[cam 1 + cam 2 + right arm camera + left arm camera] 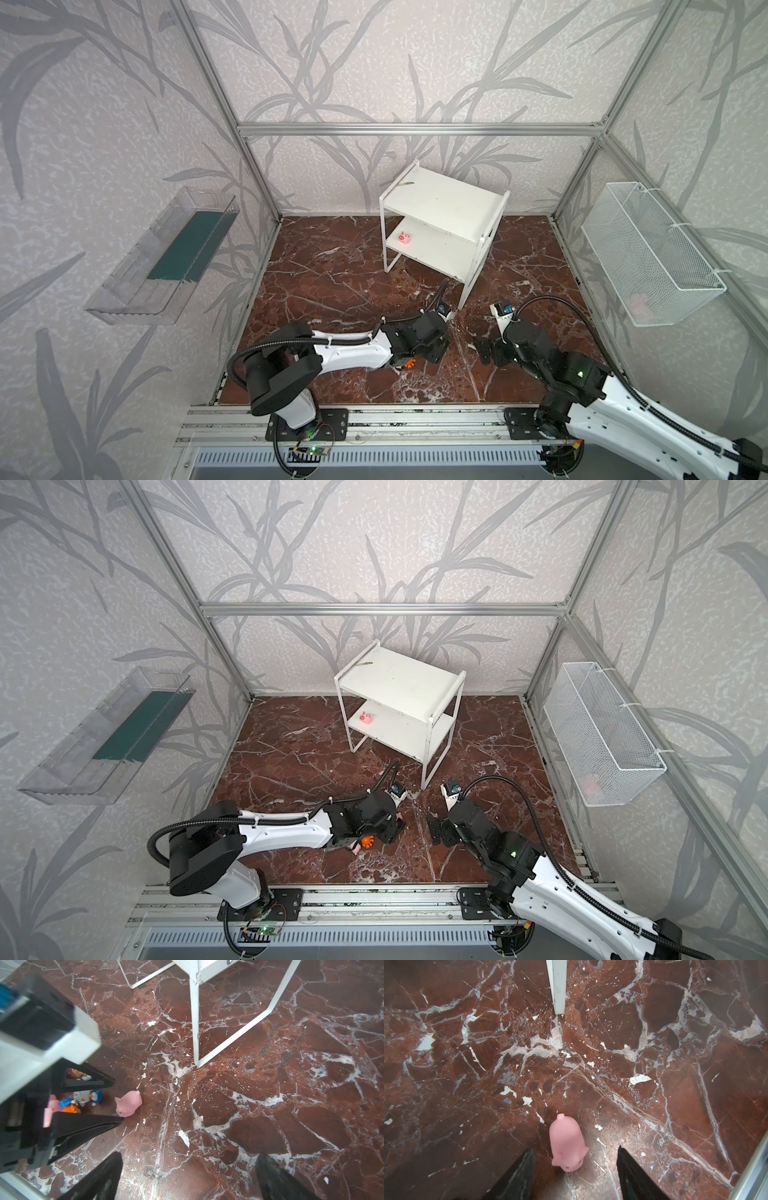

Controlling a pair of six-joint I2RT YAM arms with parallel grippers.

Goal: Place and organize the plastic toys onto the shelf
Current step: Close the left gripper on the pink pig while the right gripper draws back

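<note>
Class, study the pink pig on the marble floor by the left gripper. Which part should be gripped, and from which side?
Grip the pink pig across its rounded flanks at mid-body, probably coming down from above. Its body looks narrowest side to side. Tail and snout point along the left gripper's fingers, which flank it with gaps on both sides.

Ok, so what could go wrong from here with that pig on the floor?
The pig lies only at the tips of the left hand, so its round body may squirt out when the hand shuts. The other toys are crowded right behind it and could get knocked. The shelf has a leg standing close by, and a careless lift might bump it.
</note>
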